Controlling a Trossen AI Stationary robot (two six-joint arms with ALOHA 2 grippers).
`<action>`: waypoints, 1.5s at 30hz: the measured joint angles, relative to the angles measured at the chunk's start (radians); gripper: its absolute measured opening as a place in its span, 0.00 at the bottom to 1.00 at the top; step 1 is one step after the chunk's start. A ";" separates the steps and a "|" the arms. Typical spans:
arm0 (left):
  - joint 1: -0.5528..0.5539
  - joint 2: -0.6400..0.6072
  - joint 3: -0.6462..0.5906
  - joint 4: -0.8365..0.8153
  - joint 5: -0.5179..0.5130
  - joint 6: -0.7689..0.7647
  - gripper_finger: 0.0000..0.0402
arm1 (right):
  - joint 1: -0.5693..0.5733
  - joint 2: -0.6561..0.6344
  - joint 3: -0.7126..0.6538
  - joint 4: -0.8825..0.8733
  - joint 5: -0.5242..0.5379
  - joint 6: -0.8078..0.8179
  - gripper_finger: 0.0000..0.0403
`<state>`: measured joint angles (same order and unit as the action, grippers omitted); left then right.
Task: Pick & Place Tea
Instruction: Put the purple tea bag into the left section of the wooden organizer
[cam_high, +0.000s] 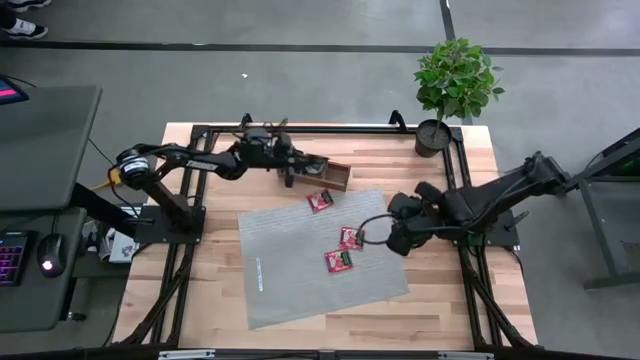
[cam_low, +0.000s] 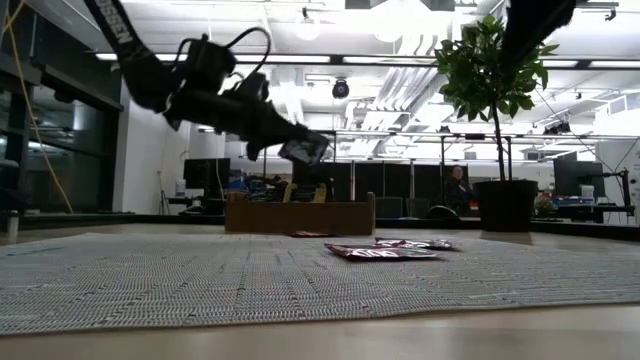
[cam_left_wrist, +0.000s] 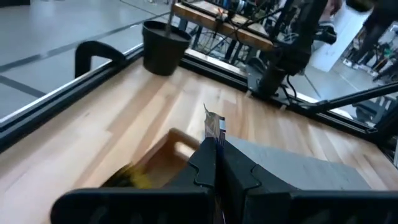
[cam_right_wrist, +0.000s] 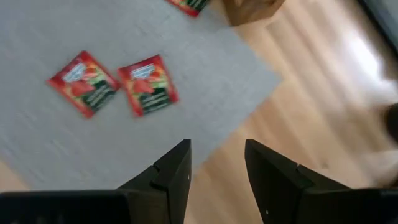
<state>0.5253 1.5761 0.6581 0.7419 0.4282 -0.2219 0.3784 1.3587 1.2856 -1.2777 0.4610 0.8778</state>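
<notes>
The left tool hangs just above the wooden tray, at the tray's end nearest the left arm. Its fingers are pressed together on a tea sachet, which stands edge-up between the fingers in the left wrist view; the low view shows the same sachet held tilted in the air over the tray. Something yellow lies inside the tray, too blurred to name.

Three red sachets lie flat on the grey mat: one just beside the tray, and two more farther from it, close together near the mat's middle.

The right tool hovers over the mat's edge farthest from the left arm, well apart from the tray, its fingers spread and holding nothing. A potted plant stands at the tabletop corner beyond the tray.
</notes>
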 joint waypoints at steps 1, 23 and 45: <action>0.022 0.000 -0.014 0.018 0.019 0.000 0.00 | 0.006 -0.003 -0.021 0.025 -0.012 0.016 0.36; 0.367 0.001 -0.170 0.089 0.328 0.140 0.00 | 0.041 -0.005 -0.106 0.304 -0.037 0.076 0.36; 0.322 0.032 -0.099 -0.017 0.271 0.252 0.00 | 0.040 -0.005 -0.106 0.324 -0.016 0.102 0.36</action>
<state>0.8476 1.6081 0.5595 0.7252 0.6994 0.0302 0.4187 1.3537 1.1793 -0.9533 0.4446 0.9798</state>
